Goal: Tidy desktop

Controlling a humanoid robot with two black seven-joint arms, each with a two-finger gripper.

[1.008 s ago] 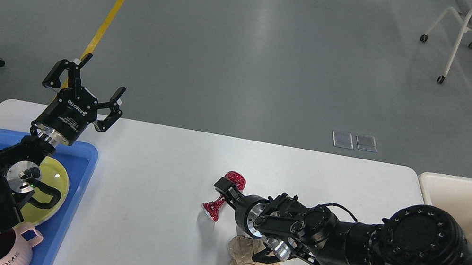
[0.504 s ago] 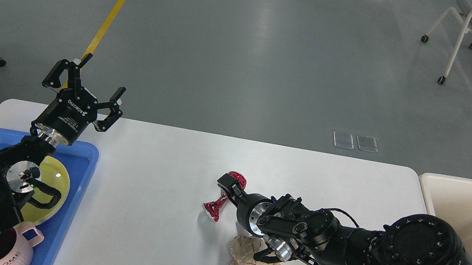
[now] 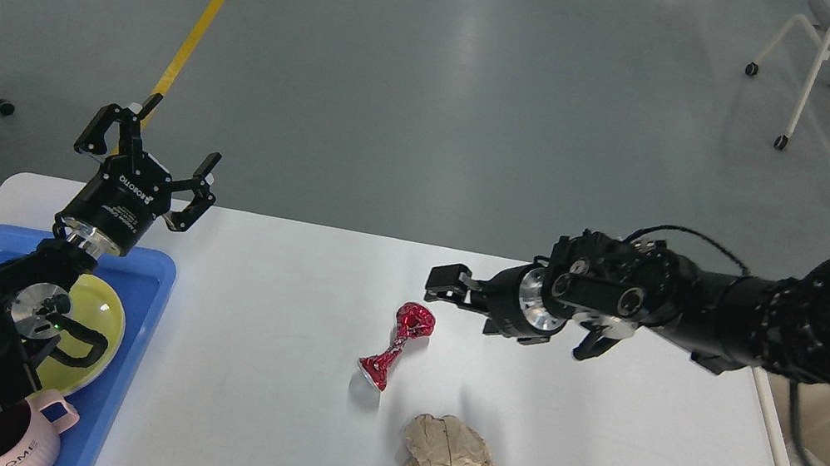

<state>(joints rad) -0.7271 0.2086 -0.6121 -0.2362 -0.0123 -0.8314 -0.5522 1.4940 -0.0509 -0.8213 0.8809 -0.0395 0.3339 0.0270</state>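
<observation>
Hands: left hand (image 3: 153, 143) spread, raised; right hand (image 3: 449, 283) level over desktop (image 3: 273, 378), state unclear.

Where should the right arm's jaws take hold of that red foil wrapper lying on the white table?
Grip the red foil wrapper at its twisted narrow waist, coming from above with the right gripper. It lies flat on the white desktop, flared at both ends, so set the jaws across the waist, not along it.
</observation>
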